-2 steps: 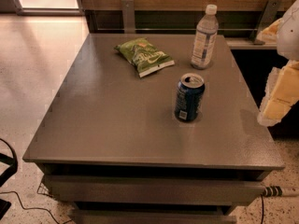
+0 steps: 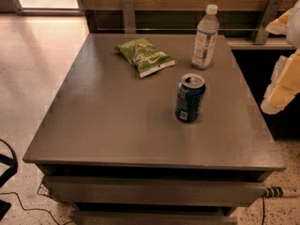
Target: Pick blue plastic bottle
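My gripper [image 2: 281, 86] hangs off the right edge of the table [image 2: 117, 125], how far open I cannot tell, gripping no bottle [image 2: 205, 39], which stands upright far-right beyond the can [image 2: 190, 98]; I judge this the approach, next reaching forward-left past the can.

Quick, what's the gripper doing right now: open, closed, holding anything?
Gripper: at the right edge of the view, beside the table, well apart from the blue plastic bottle; open or closed cannot be told.
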